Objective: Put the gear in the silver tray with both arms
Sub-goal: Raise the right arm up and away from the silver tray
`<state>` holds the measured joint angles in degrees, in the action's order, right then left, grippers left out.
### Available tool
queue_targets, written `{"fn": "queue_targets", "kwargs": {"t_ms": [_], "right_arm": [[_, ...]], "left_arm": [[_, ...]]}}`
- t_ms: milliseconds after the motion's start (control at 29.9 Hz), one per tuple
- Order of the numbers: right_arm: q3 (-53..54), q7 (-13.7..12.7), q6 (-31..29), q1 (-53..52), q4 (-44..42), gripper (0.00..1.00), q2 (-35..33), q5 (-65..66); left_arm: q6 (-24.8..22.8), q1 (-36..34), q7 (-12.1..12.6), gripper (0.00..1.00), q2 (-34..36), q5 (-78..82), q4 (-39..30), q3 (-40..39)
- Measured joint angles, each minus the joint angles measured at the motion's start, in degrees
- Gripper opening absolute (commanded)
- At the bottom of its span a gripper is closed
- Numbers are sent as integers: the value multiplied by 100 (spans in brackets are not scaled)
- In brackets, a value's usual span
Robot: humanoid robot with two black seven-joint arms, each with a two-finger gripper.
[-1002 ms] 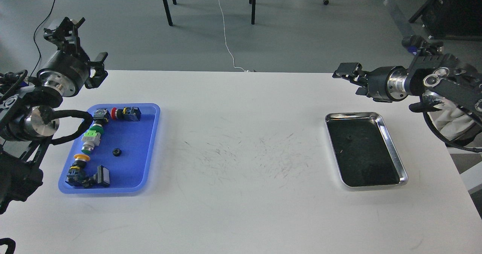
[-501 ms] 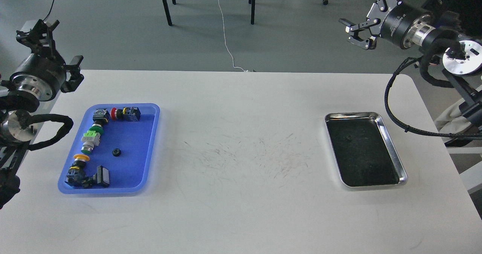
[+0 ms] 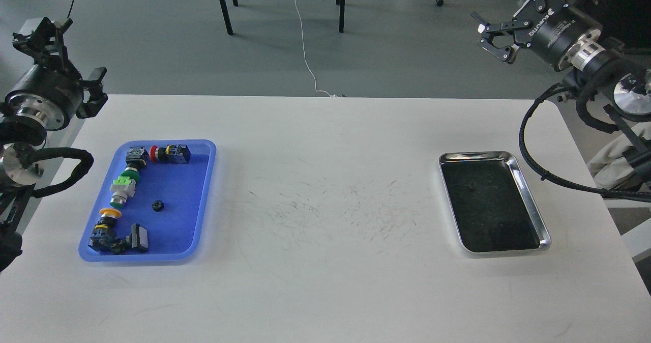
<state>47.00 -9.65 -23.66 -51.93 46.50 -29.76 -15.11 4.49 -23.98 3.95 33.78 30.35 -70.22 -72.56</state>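
Gear [image 3: 157,206], small black toothed ring in blue plastic tray [image 3: 201,200]: left end effector [image 3: 61,53] and right end effector [image 3: 496,35], both open and empty, the left should move over to the tray, then descend, avoiding switches, while the right stays away.

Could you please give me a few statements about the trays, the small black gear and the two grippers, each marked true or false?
1. The small black gear lies in the blue tray. True.
2. The silver tray sits left of the blue tray. False: it sits at the right of the table.
3. The right gripper is open and holds nothing. True.
4. The left gripper is gripping the gear. False: it is open, up beyond the table's far left corner, away from the tray.
5. The red-capped button lies in the silver tray. False: it lies in the blue tray.
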Motion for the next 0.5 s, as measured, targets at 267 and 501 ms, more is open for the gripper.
{"fn": "queue_targets", "kwargs": {"t_ms": [267, 501], "right_arm": [[79, 25, -87, 157, -83, 97, 31, 6], [202, 25, -96, 432, -76, 97, -167, 7]], "left_arm": [[-105, 417, -19, 98, 312, -22, 8, -94], [-507, 662, 98, 98, 869, 65, 14, 193]]}}
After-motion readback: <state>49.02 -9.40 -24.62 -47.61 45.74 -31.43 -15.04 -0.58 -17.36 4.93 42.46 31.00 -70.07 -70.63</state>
